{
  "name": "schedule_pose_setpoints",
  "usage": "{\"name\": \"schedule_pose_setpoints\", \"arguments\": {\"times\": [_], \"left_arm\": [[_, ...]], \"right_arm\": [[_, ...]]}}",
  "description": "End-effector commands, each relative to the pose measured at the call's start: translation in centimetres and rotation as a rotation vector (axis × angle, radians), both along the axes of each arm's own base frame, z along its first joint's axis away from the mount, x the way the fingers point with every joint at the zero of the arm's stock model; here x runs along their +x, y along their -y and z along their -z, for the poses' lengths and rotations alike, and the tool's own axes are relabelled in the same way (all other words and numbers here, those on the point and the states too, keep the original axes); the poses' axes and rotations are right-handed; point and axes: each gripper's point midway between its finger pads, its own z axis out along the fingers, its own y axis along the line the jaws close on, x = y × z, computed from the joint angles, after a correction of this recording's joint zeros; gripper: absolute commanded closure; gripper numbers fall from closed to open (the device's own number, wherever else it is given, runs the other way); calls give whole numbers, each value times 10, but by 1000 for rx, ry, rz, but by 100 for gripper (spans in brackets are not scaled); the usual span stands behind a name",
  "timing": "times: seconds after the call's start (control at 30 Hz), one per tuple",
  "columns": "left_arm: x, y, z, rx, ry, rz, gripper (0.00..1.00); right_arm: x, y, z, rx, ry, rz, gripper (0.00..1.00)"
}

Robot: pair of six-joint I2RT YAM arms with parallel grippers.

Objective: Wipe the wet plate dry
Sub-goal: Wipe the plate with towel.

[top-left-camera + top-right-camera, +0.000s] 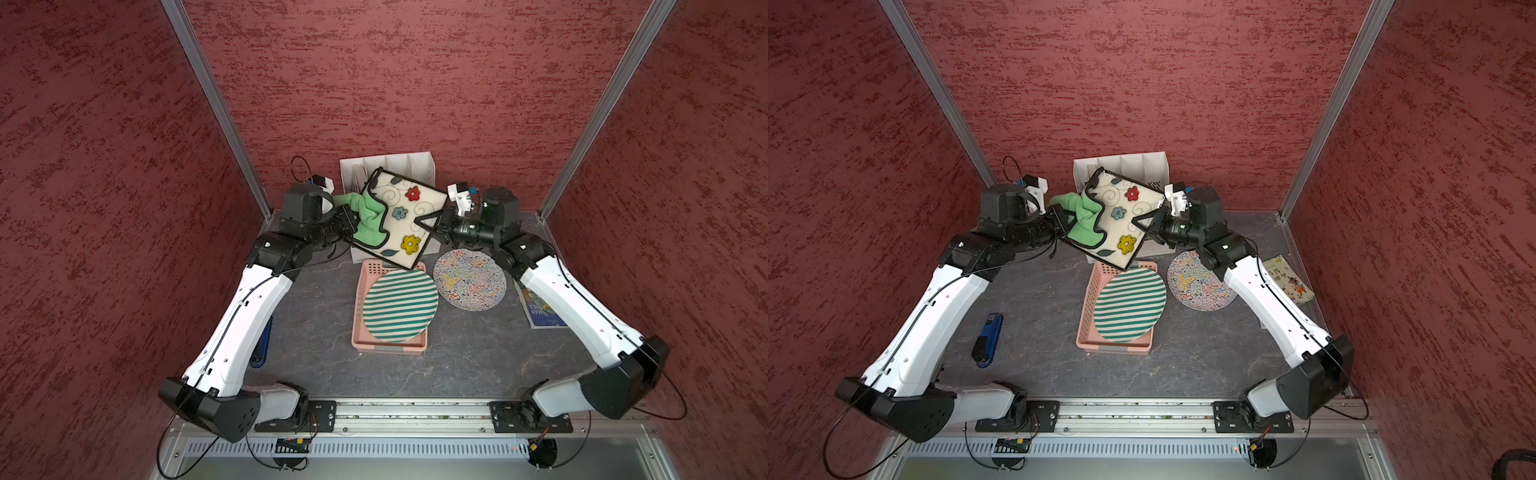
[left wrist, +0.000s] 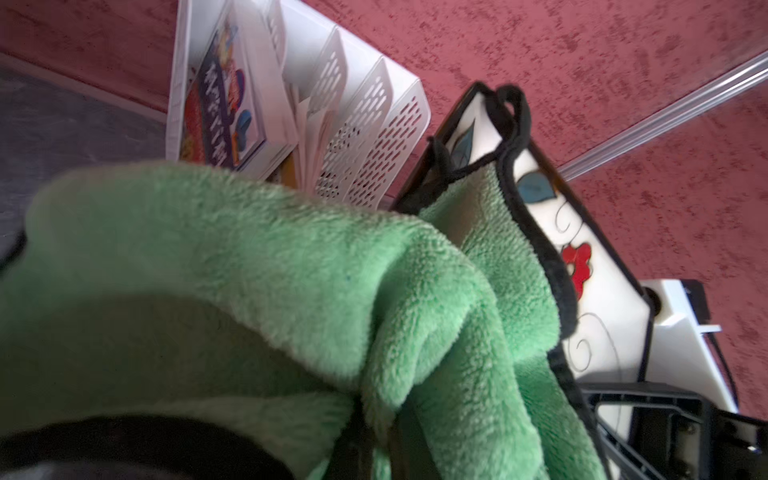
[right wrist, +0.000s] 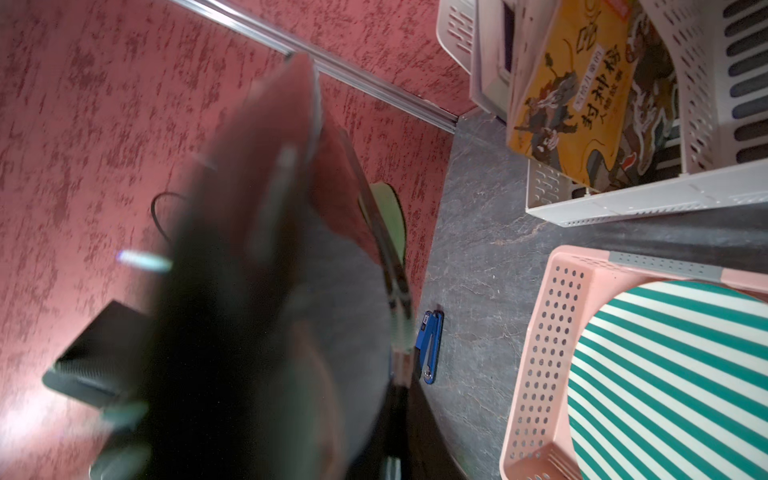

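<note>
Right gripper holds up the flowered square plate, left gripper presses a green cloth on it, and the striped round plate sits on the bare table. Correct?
No: the striped round plate sits in the pink basket, as both top views show. The right gripper does hold up the flowered square plate, the left gripper pressing the green cloth on it.

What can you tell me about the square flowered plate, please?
The plate is square, cream and glossy, with a thin black rim, red, blue and yellow flowers, dark leaves and fine curls. It is held tilted in the air above the far end of the pink basket. The right pincer is shut on its right edge; a green cloth, gripped by the left pincer, lies against its left part.
</note>
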Motion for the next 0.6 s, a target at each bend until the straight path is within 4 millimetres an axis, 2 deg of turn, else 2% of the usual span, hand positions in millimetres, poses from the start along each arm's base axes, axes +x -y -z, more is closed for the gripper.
{"name": "schedule_pose_setpoints", "arguments": {"times": [0.0, 0.07, 0.13, 0.23, 0.3, 0.37, 0.43, 0.5, 0.57], "left_arm": [[-5, 35, -10, -49, 25, 220, 100], [-15, 64, -31, -114, 86, 346, 100], [-23, 84, -40, -127, 122, 416, 100], [-34, 109, -41, -105, 127, 488, 100], [-41, 121, -33, -72, 109, 523, 100], [-47, 128, -23, -37, 81, 552, 100], [-53, 129, -11, -1, 44, 567, 100], [-53, 122, 2, 40, 10, 538, 100], [-49, 105, 14, 77, -16, 472, 100]], "right_arm": [[-71, -1, -88, 116, 366, -250, 100], [-71, -1, -85, 108, 361, -254, 100], [-65, -3, -87, 116, 358, -241, 100], [-50, -2, -102, 135, 385, -188, 100], [-33, 2, -112, 141, 391, -132, 100], [-15, 10, -126, 159, 395, -78, 100], [-7, 25, -151, 206, 432, -32, 100], [0, 45, -172, 256, 460, 23, 100], [9, 60, -180, 291, 461, 65, 100]]}}
